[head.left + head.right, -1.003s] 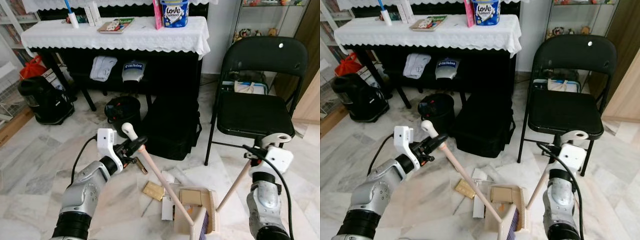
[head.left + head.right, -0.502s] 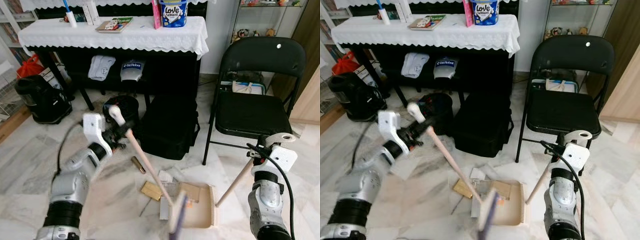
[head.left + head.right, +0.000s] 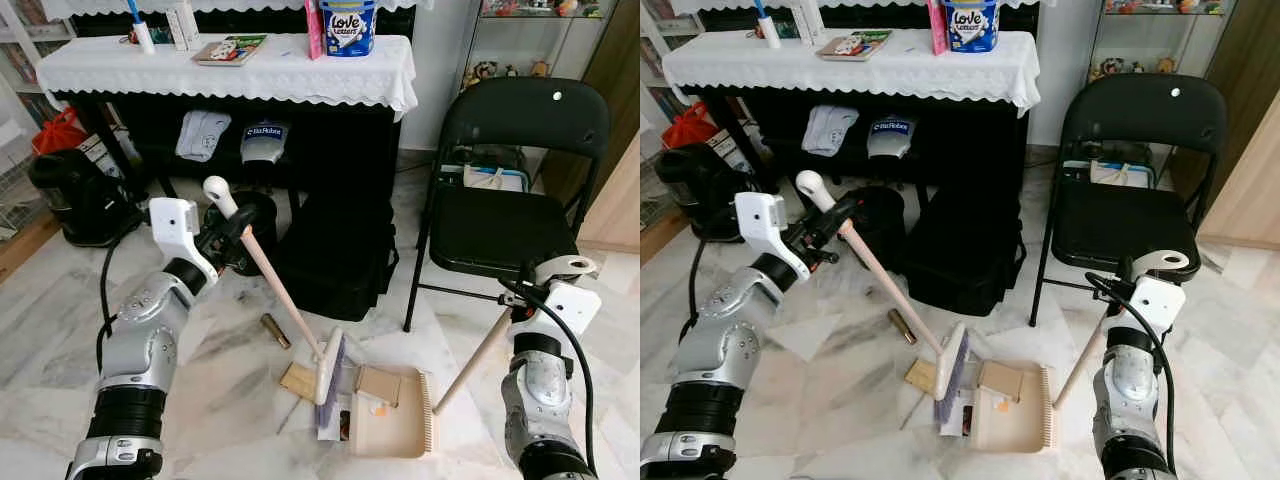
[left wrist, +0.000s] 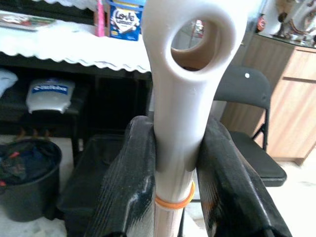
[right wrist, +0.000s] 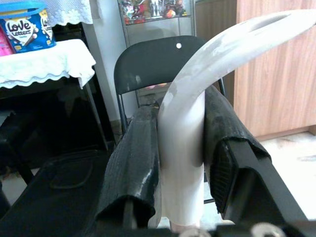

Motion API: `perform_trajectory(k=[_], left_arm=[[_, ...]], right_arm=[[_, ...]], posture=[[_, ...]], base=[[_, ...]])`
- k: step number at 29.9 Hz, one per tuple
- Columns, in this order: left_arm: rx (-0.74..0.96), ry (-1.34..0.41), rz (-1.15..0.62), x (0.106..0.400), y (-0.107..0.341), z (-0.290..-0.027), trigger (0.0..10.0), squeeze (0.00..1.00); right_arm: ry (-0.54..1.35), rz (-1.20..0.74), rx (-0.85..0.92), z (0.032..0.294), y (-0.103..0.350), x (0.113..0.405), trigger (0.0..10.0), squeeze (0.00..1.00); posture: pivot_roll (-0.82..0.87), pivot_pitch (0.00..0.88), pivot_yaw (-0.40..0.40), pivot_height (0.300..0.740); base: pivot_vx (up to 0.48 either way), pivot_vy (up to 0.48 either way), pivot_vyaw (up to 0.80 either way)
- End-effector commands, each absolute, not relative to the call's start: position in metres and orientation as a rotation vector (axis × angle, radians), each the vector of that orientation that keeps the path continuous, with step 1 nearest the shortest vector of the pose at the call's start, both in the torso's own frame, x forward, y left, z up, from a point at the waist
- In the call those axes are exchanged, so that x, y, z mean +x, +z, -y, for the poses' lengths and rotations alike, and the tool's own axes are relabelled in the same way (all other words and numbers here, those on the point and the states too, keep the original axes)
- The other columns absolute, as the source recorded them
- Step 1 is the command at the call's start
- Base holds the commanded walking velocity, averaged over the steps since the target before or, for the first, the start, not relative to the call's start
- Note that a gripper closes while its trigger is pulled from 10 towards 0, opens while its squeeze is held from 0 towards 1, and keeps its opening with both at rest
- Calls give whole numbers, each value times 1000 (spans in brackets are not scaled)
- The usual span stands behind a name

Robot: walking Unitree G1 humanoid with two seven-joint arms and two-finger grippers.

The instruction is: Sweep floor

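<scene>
Marble floor [image 3: 60, 330], pale and grey-veined, spreads before the robot. At the back stands a dark tabletop [image 3: 240, 60] under a white lace cloth, carrying a blue "Love Letters" tin [image 3: 347, 25] and a book [image 3: 231, 48]. A black folding chair [image 3: 515, 180] stands to the right, a black bag [image 3: 340, 255] sits on the floor in front of the tabletop, a black vacuum cleaner [image 3: 75, 200] sits at far left, and a small black bin [image 3: 245, 225] sits beside the bag.

Left end effector [image 3: 232, 236]: raised at mid-left, clenched on the upper end of the broom [image 3: 285, 305]. In the left wrist view its two black fingers [image 4: 131, 182] press either side of the pale handle, just below the hanging loop. The handle slants down to the right; the broom head [image 3: 330, 365] rests on the floor at the left edge of the dustpan [image 3: 390, 425].

Right end effector [image 3: 528, 298]: at lower right, grasping the top of the dustpan handle [image 3: 475, 360]; in the right wrist view both fingers [image 5: 133, 163] clamp the curved grey grip. The beige pan lies flat on the floor at bottom centre, with a piece of cardboard [image 3: 378, 385] in it.

Litter: a flat tan packet [image 3: 298, 381] lies just left of the broom head; a small dark cylinder [image 3: 276, 331] lies farther left, apart from it.
</scene>
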State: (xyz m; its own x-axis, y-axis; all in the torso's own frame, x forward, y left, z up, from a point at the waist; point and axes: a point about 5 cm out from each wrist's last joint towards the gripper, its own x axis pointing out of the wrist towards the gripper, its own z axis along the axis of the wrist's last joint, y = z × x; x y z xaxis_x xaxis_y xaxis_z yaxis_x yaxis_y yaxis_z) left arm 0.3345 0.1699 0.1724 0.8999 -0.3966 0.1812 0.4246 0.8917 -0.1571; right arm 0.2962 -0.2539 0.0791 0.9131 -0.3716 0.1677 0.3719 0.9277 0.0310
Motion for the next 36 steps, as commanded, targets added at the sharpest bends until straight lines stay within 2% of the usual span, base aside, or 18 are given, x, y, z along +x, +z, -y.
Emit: perform_trajectory(k=[1, 17, 36], left_arm=[[-198, -446, 143, 333, 172, -169, 10000, 0], [-224, -565, 51, 324, 150, -144, 10000, 0], [-367, -637, 112, 326, 165, -107, 10000, 0]], right_arm=[[-379, 230, 7, 254, 94, 304, 10000, 0], [-374, 256, 12, 256, 102, 308, 10000, 0], [-365, 251, 99, 245, 102, 316, 10000, 0]], posture=[[-10, 0, 46, 740], [-13, 0, 47, 740], [20, 0, 40, 740]], base=[[0, 0, 0], [0, 0, 0], [0, 0, 0]])
